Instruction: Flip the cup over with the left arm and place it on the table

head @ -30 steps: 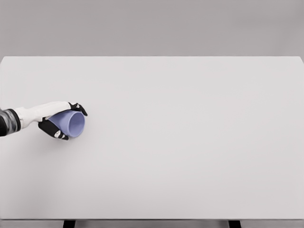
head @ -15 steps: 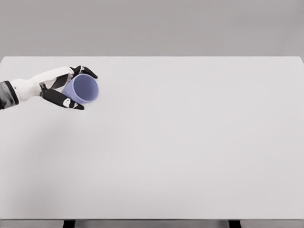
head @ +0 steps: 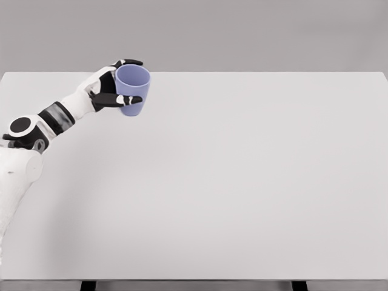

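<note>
The robot's white, black-jointed left arm enters at the picture's lower left edge, at about eight o'clock from the middle of the frame, and rises diagonally toward ten o'clock. At its end, the white-and-black five-finger left hand is wrapped around a pale lavender-blue, smooth-walled, handleless cup: one dark finger curls over the far side near the rim, and the thumb crosses the near wall lower down. The cup stands close to upright, its open mouth facing up and tilted slightly toward the camera so that the inside shows, and its narrower base points down. It sits in the upper left of the view, at roughly ten to eleven o'clock from the centre, its rim overlapping the far edge of the wide, flat, light grey rectangular table. Whether the base touches the tabletop or hangs just above it cannot be told. Behind the table runs a plain grey wall.
</note>
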